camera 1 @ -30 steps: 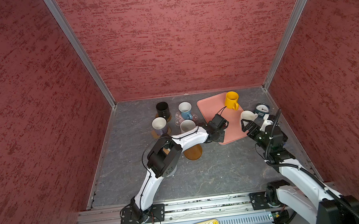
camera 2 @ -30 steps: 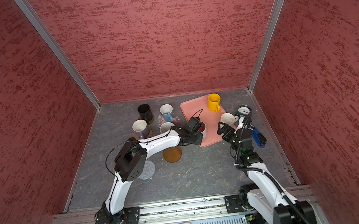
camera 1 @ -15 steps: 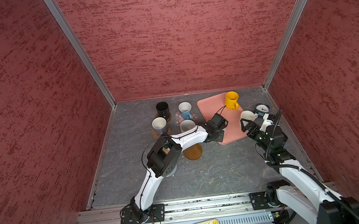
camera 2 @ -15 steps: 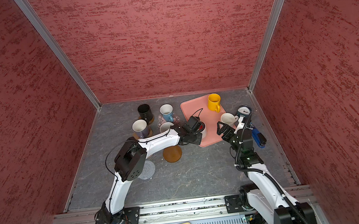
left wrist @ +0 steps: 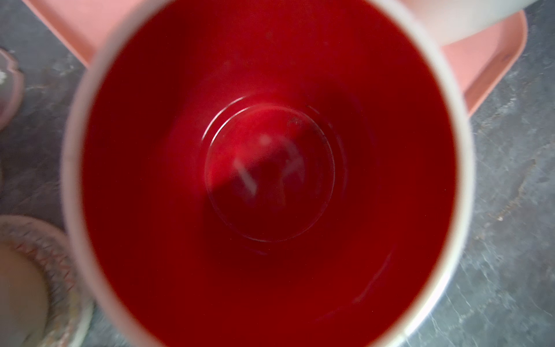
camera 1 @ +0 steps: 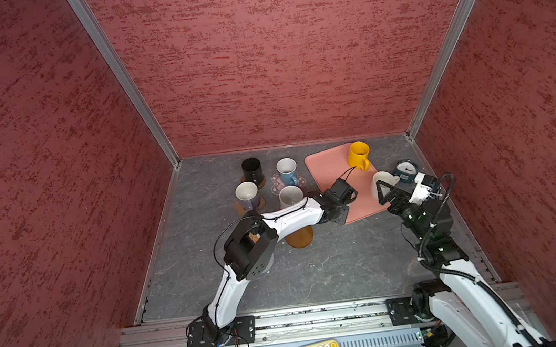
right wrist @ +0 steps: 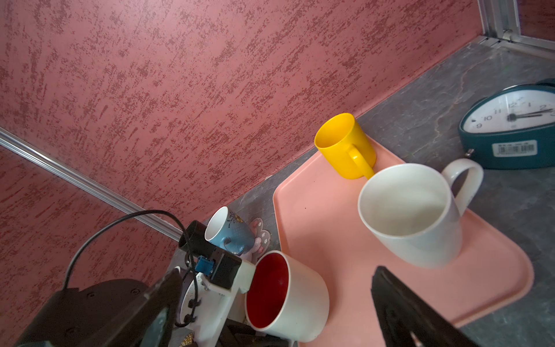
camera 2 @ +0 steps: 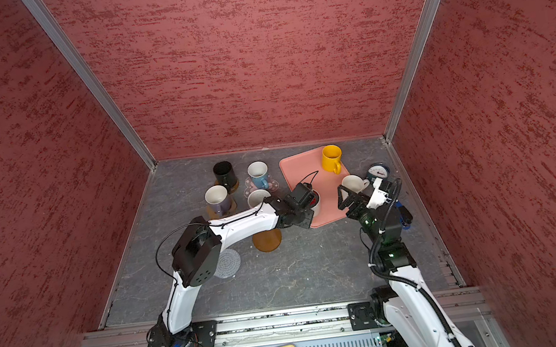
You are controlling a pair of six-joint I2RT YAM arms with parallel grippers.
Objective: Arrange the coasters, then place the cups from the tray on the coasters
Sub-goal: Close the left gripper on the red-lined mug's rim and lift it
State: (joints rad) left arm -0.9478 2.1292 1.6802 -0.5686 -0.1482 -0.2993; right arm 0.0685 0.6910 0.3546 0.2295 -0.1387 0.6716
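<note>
Left hand (camera 2: pixel 310 202) grips red-lined cup (right wrist: pixel 288 303); cream cup (right wrist: pixel 411 216), clock (right wrist: pixel 510 132) near right hand (camera 1: pixel 388 192).

**Both top views:** set high above the front rail (camera 1: pixel 322 315), tilted steeply down toward the back wall (camera 1: pixel 273 56); the tray (camera 1: pixel 330 171) lies far off.

**Left wrist view:** straight down, very close, into the red-lined cup (left wrist: pixel 270 180) at the tray's near left edge.

**Right wrist view:** low and close beside the tray's near right corner, facing across it to the back wall.

All four views share the tray; both wrist views share the cup.
</note>
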